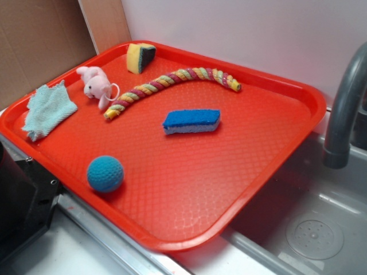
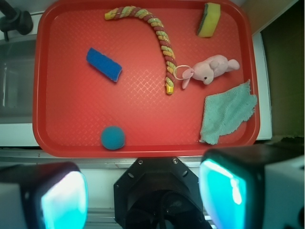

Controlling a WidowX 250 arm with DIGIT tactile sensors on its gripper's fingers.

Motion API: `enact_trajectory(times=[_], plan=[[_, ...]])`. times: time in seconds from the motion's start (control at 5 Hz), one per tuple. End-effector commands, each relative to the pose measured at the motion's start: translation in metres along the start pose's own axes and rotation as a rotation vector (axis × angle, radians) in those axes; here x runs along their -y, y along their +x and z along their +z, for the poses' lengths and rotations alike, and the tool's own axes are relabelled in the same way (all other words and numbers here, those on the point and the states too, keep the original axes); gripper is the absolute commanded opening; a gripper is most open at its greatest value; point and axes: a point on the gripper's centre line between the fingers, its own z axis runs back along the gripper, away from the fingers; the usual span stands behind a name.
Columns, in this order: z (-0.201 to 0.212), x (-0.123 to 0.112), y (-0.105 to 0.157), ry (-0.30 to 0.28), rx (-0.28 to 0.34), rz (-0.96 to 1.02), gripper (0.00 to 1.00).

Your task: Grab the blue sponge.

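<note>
The blue sponge [image 1: 191,121] lies flat near the middle of the red tray [image 1: 241,189], bright blue on top with a pale lower layer. From the wrist view the blue sponge [image 2: 104,64] sits in the tray's upper left, far from my gripper [image 2: 143,195]. My gripper hangs high above the tray's near edge, over the robot's black base. Its two cyan pads [image 2: 64,202] stand wide apart with nothing between them. The gripper does not show in the exterior view.
On the tray [image 2: 138,109] also lie a blue knitted ball [image 1: 105,173], a braided rope [image 1: 172,83], a pink plush animal [image 1: 96,85], a yellow sponge with a dark layer [image 1: 140,57] and a pale green cloth [image 1: 49,109]. A grey faucet [image 1: 344,109] and sink [image 1: 309,229] stand to the right.
</note>
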Motion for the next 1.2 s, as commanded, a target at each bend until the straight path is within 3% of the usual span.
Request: enact_trajectory(times=[0.0,0.2,0.4,0.6,0.8,1.0], plan=[[0.000,0.000,0.000,0.000,0.000,0.000,1.00],[-0.032,0.007,0.040,-0.015,0.064,-0.189,1.00],[-0.064,0.022,0.074,-0.028,0.072,-0.439,1.00],[-0.109,0.032,0.105,-0.004,0.073,-0.539,1.00],[-0.160,0.043,0.119,0.018,0.032,-0.595,1.00],[-0.199,0.054,0.116,-0.004,0.017,-0.616,1.00]])
